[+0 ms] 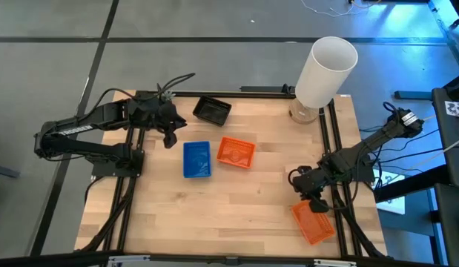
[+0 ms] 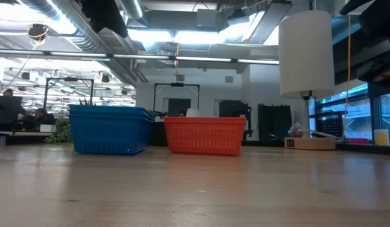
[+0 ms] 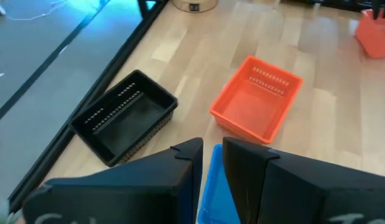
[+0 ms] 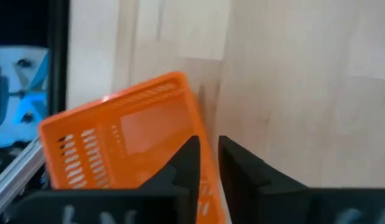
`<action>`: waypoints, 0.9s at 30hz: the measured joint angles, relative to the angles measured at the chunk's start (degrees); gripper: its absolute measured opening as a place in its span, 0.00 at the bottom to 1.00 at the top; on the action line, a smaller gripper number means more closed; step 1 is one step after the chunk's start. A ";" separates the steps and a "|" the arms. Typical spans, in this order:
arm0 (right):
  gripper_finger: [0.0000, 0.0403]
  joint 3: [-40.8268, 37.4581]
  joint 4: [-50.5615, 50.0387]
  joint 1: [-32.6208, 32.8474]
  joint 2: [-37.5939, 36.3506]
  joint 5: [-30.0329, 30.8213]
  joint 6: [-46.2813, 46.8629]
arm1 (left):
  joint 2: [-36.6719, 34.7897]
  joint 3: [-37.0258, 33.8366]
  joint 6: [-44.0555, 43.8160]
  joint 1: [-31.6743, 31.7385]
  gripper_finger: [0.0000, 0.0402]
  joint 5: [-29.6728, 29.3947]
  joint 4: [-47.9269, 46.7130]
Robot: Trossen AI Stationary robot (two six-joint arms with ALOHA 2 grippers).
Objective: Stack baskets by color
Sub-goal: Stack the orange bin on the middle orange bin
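A: Nearest to us in the low view stands the blue basket [image 2: 110, 129], and just beside it an orange basket [image 2: 205, 135], both sitting flat mid-table.

B: From above we also see the black basket [image 1: 212, 110] near the far edge, and a second orange basket [image 1: 313, 222] at the near right corner, beside the frame rail. So we count one blue, one black, two orange: four in all. Nothing is stacked yet.

A: And the grippers?

B: The right gripper [image 4: 204, 152] has its fingers set narrowly over the long rim of that corner orange basket; they do not pinch it, but we cannot tell whether the wall runs up between them. The left gripper [image 3: 212, 149] hovers above the blue basket's edge, fingers a slit apart, holding nothing we can see.

A: How do we expect these to handle?

B: We judge them light, thin mesh plastic, a little springy and slick. We would pinch one side wall at mid-length so the basket hangs level. Taken at a corner, it would likely swing or twist.
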 joint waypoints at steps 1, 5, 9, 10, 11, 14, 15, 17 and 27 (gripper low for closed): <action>0.16 0.00 0.02 0.00 0.00 0.94 0.23 | 0.00 0.00 -0.25 0.00 0.14 -0.50 0.00; 0.20 0.00 0.03 0.02 0.00 1.08 -1.55 | 0.00 0.00 -0.50 -0.02 0.14 -0.74 -0.02; 0.21 0.00 0.04 0.02 0.11 -0.61 -1.97 | 0.00 0.00 -0.62 0.00 0.14 -0.74 -0.04; 0.21 0.00 0.04 0.02 0.34 -0.64 -2.72 | 0.00 0.00 -0.62 0.00 0.14 -0.74 -0.04; 0.21 0.00 0.02 0.02 0.59 -0.72 -2.88 | 0.00 0.00 -0.62 -0.01 0.14 -0.74 -0.04; 0.21 0.00 0.11 0.02 1.75 -0.84 -3.01 | 0.00 0.00 -0.62 0.00 0.14 -0.74 -0.07; 0.21 0.00 0.13 0.01 2.37 -0.85 -3.06 | 0.00 0.00 -0.62 0.00 0.14 -0.74 -0.11; 0.21 0.00 0.13 0.00 3.53 -0.89 -3.11 | 0.00 0.00 -0.62 0.00 0.14 -0.74 -0.11; 0.21 0.02 4.69 0.02 10.92 -4.96 -5.76 | 0.00 0.00 -0.84 0.00 0.14 -0.74 -0.13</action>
